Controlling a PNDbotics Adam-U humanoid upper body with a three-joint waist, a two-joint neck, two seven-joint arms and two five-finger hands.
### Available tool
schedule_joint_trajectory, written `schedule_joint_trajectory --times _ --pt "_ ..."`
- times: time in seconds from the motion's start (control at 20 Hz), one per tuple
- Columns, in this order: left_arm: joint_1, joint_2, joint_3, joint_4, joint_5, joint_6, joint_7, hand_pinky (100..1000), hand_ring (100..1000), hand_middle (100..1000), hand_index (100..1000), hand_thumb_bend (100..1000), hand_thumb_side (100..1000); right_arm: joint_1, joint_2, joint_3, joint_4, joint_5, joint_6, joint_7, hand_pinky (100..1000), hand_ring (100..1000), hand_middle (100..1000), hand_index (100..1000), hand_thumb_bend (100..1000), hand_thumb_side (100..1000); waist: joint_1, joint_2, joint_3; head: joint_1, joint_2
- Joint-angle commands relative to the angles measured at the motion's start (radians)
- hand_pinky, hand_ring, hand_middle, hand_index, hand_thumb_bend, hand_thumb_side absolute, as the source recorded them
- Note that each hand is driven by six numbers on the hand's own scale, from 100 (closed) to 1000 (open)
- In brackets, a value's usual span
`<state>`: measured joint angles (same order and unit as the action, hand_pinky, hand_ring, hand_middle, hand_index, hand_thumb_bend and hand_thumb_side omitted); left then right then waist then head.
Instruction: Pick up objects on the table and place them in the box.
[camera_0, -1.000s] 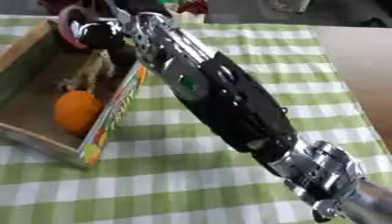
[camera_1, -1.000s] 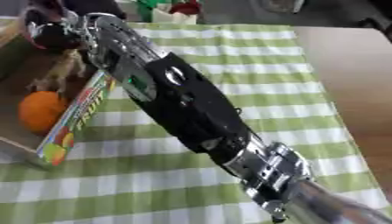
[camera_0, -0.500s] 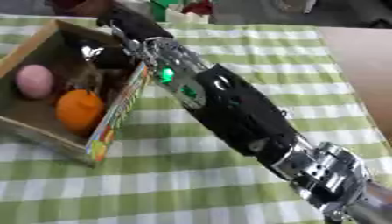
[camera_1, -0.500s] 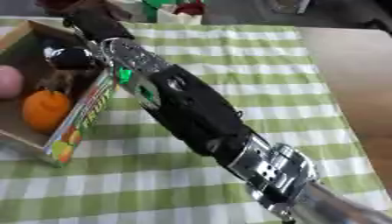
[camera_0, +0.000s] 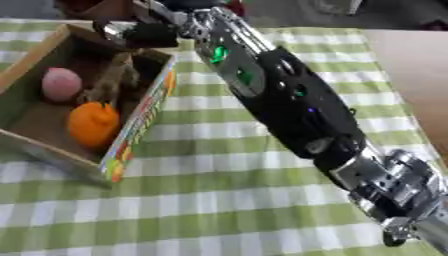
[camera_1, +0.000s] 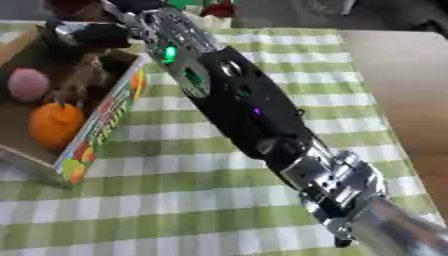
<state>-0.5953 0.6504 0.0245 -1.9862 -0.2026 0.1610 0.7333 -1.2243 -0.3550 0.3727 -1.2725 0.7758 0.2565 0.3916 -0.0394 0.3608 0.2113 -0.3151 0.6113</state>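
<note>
A cardboard box (camera_0: 138, 126) with a colourful printed side stands at the left on the green checked cloth. Inside lie an orange (camera_0: 93, 124), a pink round thing (camera_0: 61, 84) and a brownish thing (camera_0: 109, 82) between them. My right arm stretches from the lower right corner to the upper left. Its dark hand (camera_0: 147, 35) hovers over the box's far right corner, blurred, and whether it holds anything does not show. My left hand shows in neither view.
The checked cloth (camera_0: 219, 195) spreads right of and in front of the box. Bare wooden tabletop (camera_0: 411, 75) lies at the right. Small red and green things (camera_1: 208, 8) stand at the far edge behind the hand.
The whole picture has hardly shifted, and the pink thing, at first up by my right hand, now lies in the box. My right hand has stayed over the box's far end, drawing back toward its right corner.
</note>
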Motion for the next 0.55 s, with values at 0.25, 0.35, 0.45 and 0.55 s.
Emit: schedule_joint_trajectory --times 0.25,0.35,0.45,0.55 --pt "0.022 0.024 0.025 -0.014 -0.003 0.008 0.015 772 762 754 867 100 984 0.039 -0.166 -0.127 -0.166 -0.092 -0.085 -0.079 818 923 891 914 100 1000 0.025 -0.042 -0.027 0.032 0.022" --pt "0.031 0.023 0.030 -0.014 -0.003 0.009 0.021 773 762 754 867 100 983 0.082 -0.209 -0.171 -0.210 -0.119 -0.112 -0.106 816 919 883 909 100 1000 0.031 -0.044 -0.038 0.041 0.021" --pt "0.043 0.022 0.036 -0.014 -0.002 0.010 0.029 774 761 754 867 100 983 0.125 -0.250 -0.214 -0.253 -0.145 -0.138 -0.133 828 919 862 891 100 1000 0.040 -0.043 -0.051 0.058 0.019" --pt "0.055 0.021 0.042 -0.014 0.000 0.011 0.041 775 761 754 867 100 981 0.168 -0.271 -0.258 -0.297 -0.172 -0.157 -0.160 857 926 853 882 100 1000 0.048 -0.042 -0.063 0.079 0.019"
